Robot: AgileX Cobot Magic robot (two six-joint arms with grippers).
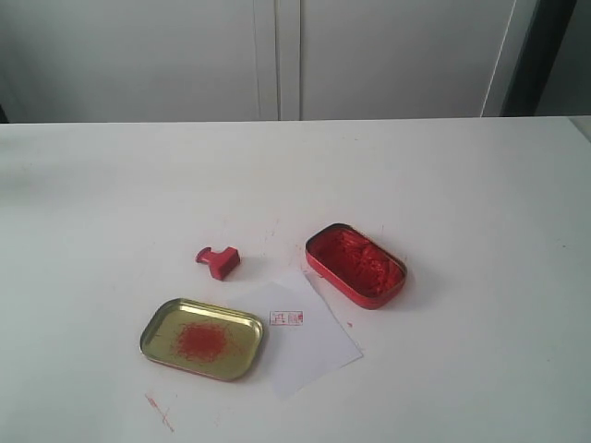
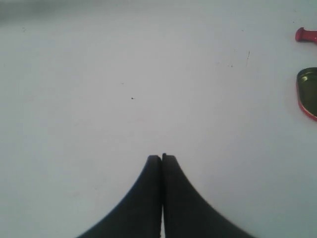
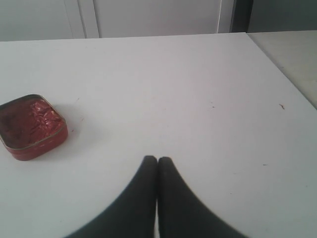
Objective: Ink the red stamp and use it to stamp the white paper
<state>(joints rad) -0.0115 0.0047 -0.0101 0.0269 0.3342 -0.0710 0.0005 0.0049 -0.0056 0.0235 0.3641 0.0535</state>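
Exterior: small red block stamp (image 1: 218, 261) lay tipped on white table (image 1: 443, 185) near thin white paper sheet (image 1: 314, 351), gold metal lid (image 1: 203, 339) and red oval ink tin (image 1: 355, 265), open tabletop around. Left wrist: black left gripper (image 2: 162, 158) was pressed together, empty; stamp and lid cut off at frame edge. Right wrist: black right gripper (image 3: 157, 159) was pressed together, table edge far off.

The left gripper (image 2: 162, 159) was closed, its two dark fingers (image 2: 143, 203) pressed together with only a hairline seam between them and nothing pinched there. It pointed out over the white table (image 2: 109, 84). The right gripper (image 3: 157, 161) was likewise closed and empty, its fingers meeting at rounded tips, also aimed across the table. The right tip did not touch the table; whether the left tip touched it could not be told.
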